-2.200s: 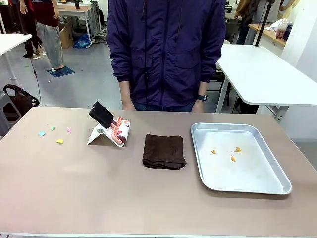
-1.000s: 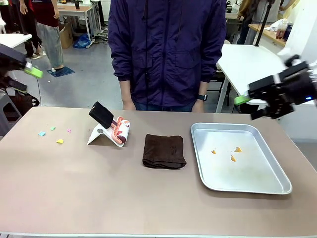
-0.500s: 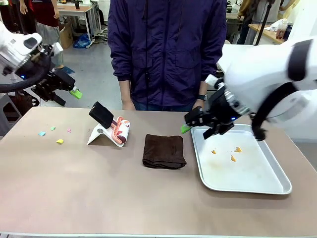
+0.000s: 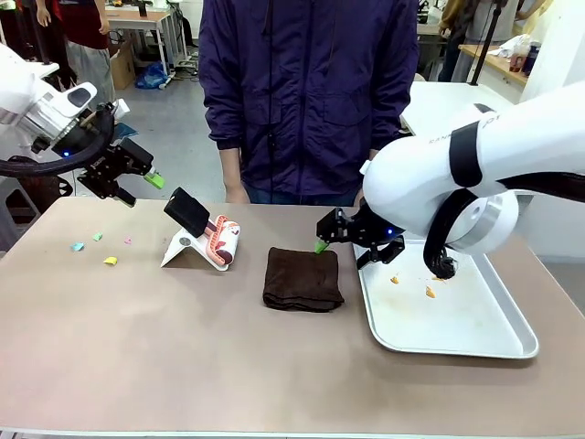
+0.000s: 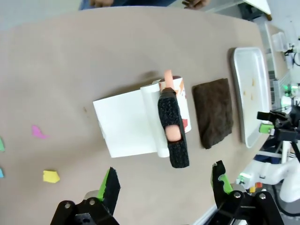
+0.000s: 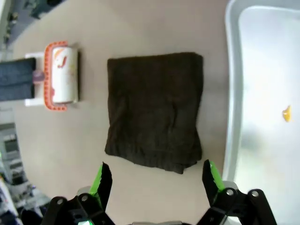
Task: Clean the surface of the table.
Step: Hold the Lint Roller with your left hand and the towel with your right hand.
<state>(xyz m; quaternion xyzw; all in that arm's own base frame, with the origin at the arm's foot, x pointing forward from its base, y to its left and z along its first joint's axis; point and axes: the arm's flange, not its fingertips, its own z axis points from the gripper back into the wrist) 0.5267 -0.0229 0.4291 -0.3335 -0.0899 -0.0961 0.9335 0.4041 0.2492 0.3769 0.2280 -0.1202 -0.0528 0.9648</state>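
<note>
The brownish-beige table [image 4: 183, 357] carries small coloured paper scraps [image 4: 110, 261] at its left. A folded dark brown cloth [image 4: 303, 279] lies in the middle. My right gripper [image 4: 343, 249] hovers open just above the cloth's far right corner. In the right wrist view the cloth [image 6: 154, 108] lies beyond that open gripper [image 6: 157, 180]. My left gripper [image 4: 137, 187] hangs open in the air left of a lint roller [image 4: 222, 240] on a white stand. The left wrist view looks down past the open gripper [image 5: 165, 183] at the roller [image 5: 171, 126], with a yellow scrap [image 5: 50, 176] nearby.
A silver metal tray [image 4: 475, 338] with a few orange crumbs [image 4: 430, 292] lies on the right, its rim close to my right gripper. A person in a purple jacket [image 4: 306, 101] stands at the far edge. White tables stand behind.
Both arms have come into view. My right gripper swung left from over the tray to above the cloth. My left gripper moved right and down toward the roller.
</note>
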